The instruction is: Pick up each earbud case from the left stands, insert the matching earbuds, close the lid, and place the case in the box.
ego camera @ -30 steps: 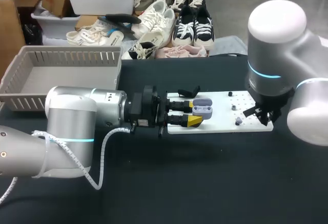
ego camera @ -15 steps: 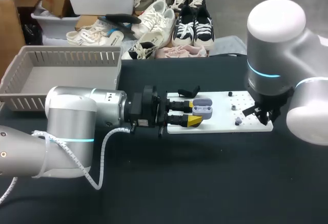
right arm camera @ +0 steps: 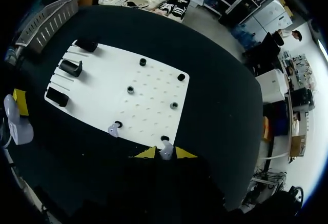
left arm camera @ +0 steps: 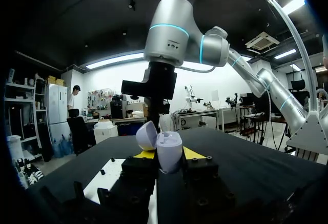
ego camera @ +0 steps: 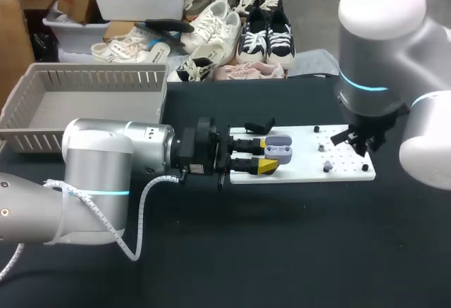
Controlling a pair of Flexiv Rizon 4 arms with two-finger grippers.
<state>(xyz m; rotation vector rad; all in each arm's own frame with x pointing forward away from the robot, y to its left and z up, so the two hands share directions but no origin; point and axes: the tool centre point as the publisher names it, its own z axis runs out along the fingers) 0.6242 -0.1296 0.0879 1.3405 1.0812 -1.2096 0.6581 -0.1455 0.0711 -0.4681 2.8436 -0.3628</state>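
Over to the left gripper [ego camera: 265, 154] first: clamped narrow on the small lavender plastic earbud case [ego camera: 279, 146], holding it over the left end of the flat white perforated board [ego camera: 310, 172], just beside the black case stands [right arm camera: 70, 67]. From the left wrist, a clear look at that case pinched between the two yellow tips, with its rounded lid [left arm camera: 146, 134] tipped back and open toward the other arm. Now across to the right gripper [right arm camera: 165, 153]: nipped shut on one tiny lavender earbud [right arm camera: 165, 149], hovering above the board's right end among the small black pegs [right arm camera: 130, 89]. Worth noting a second lavender earbud [right arm camera: 113, 129] lying on the board near its edge, well apart from the case. Off to the left, the grey slatted plastic box [ego camera: 84, 103], nothing visible inside. Looks like mid-insertion: one bud in hand, not yet seated, lid yet to close. On handling, probably light, hard, glossy shells, so likely slippery. Best to grip the case across its flat flanks below the hinge, leaving lid and sockets free. Trickier with the bud: small and rounded, apt to twist or pop out. Calls for gentle pressure and a straight descent into the matching socket.
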